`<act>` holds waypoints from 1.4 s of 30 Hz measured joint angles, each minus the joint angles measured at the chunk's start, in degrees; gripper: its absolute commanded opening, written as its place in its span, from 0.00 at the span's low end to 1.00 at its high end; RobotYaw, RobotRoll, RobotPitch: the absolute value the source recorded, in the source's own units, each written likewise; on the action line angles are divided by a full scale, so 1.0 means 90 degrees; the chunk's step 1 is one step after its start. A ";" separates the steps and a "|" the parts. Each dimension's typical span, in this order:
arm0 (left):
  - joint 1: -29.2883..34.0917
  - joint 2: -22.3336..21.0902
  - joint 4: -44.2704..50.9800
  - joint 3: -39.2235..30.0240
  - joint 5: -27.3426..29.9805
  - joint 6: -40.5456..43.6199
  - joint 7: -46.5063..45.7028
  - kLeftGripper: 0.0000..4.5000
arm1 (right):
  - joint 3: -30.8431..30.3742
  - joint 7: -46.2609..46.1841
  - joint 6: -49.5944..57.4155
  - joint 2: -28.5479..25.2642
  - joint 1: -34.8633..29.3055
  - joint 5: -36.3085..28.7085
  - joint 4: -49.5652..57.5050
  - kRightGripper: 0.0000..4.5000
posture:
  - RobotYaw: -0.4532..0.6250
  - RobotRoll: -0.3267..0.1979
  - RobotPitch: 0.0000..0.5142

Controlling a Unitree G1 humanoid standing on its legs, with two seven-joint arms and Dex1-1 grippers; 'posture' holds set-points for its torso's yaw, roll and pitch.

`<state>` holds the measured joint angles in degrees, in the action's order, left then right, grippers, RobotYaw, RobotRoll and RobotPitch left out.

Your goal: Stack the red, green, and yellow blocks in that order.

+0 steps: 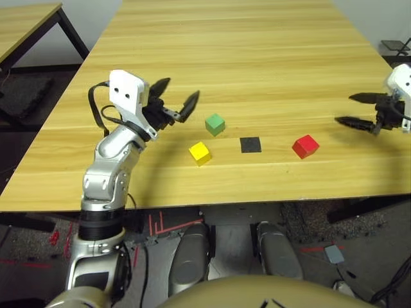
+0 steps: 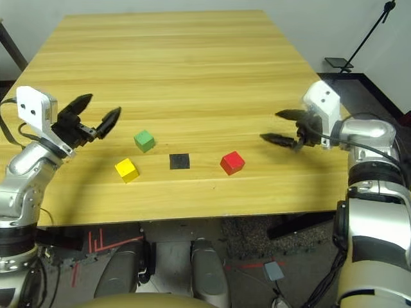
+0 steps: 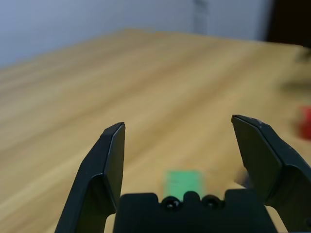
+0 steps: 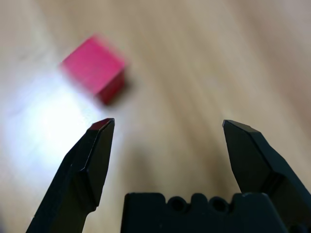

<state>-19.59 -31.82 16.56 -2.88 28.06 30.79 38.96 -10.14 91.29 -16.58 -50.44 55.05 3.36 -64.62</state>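
- You have the three blocks lying apart from one another on the wooden bench [image 1: 257,58], in a loose row close to its near edge, none stacked on another.
- The red block [image 1: 305,146] sits furthest toward the bench's right edge, resting flat on the wood with nothing touching it.
- A flat black square patch [image 1: 250,145] lies between the red block and the other two, just beside neither, with bare wood on each side of it.
- The green block [image 1: 215,124] stands toward the left of the patch and a little further from the near edge than its neighbours.
- The yellow block [image 1: 200,153] lies near the green one, closer to the near edge and slightly more toward the left edge; the two do not touch.
- Your left end effector [image 1: 174,96] hovers over the bench's left part, its two black fingers spread wide apart and gripping nothing. It points roughly level toward the green block, which sits near its fingertips but clear of them; in the left wrist view the green block [image 3: 183,182] shows low between the fingers.
- Your right end effector [image 2: 276,126] hangs above the bench near its right edge, fingers likewise spread wide with nothing between them, tilted down toward the wood. The red block lies near it, toward the near edge and apart from the fingertips; in the right wrist view the red block [image 4: 95,68] sits beyond the fingers and off to one side, not between them.
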 measured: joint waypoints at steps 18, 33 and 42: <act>0.0542 -0.0339 0.0788 0.0730 -0.0052 0.0582 0.0332 0.99 | -0.2191 0.0101 -0.1451 0.1146 0.1244 0.0082 -0.0764 1.00 | 0.77 0.25 0.17; 0.0824 -0.0331 0.1369 0.0512 -0.0040 0.0957 -0.0319 0.99 | -0.3634 0.0102 -0.1506 0.1046 0.1346 -0.0980 -0.0502 1.00 | 0.80 0.24 0.22; 0.0809 -0.0270 0.1367 0.0511 -0.0046 0.1002 -0.0461 0.99 | -0.4814 0.0098 -0.0715 0.0472 0.1648 -0.2284 0.0453 1.00 | 0.76 0.21 0.21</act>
<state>-12.31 -34.25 28.86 1.72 27.65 39.80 34.81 -53.47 92.17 -23.02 -46.19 69.88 -17.19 -60.54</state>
